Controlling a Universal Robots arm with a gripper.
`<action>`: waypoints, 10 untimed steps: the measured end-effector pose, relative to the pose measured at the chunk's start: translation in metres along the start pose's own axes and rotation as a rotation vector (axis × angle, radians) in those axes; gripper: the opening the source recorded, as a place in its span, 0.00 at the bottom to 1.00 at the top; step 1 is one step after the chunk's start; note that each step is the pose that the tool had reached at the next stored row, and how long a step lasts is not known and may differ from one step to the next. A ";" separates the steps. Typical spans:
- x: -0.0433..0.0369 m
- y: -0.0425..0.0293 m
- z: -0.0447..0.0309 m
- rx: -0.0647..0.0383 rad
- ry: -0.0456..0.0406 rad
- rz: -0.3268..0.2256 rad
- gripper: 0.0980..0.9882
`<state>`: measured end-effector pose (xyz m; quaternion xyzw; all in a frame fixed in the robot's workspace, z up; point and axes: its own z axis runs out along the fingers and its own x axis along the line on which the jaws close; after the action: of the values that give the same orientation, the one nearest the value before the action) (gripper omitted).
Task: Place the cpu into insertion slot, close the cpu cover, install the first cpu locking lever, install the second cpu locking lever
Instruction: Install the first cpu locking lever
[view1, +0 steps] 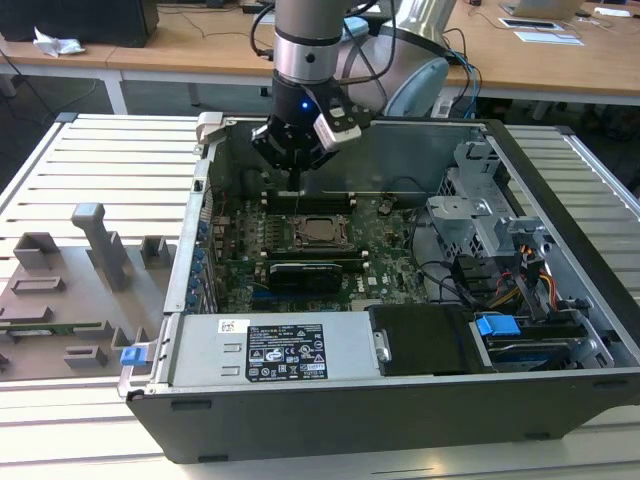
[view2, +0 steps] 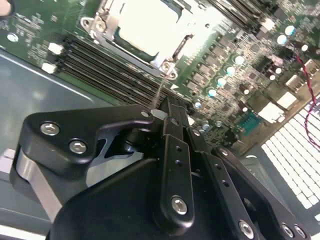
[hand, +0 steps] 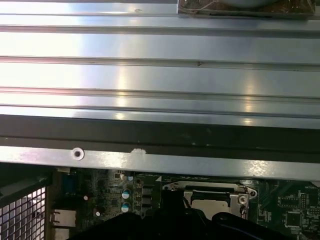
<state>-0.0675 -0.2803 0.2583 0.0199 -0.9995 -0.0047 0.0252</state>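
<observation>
Cpu: the cpu is sitting in the insertion slot near the middle of the green motherboard, its pale metal top showing through the window of the cpu cover, which is lying flat over it.
Hidden: in the first wrist view the cover is being cut off below by the dark gripper body, and whether the levers are latched is hard to make out.
Thin rod: a thin silver locking lever is rising from the socket's corner screw toward the fingertips.
Gripper: the gripper is hanging inside the open computer case, just behind the socket; its black fingers are pressing together, pinching the upper end of that rod.
Exterior view's left: a grey fixture plate is lying on the slatted table.
</observation>
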 end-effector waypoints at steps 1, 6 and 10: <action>-0.0017 -0.0001 -0.0001 0.000 0.0002 0.000 0.01; -0.0044 -0.0002 -0.0001 0.000 0.0006 0.000 0.01; -0.0045 -0.0001 0.0009 0.000 0.0004 0.000 0.01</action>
<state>-0.0630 -0.2802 0.2572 0.0199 -0.9995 -0.0049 0.0254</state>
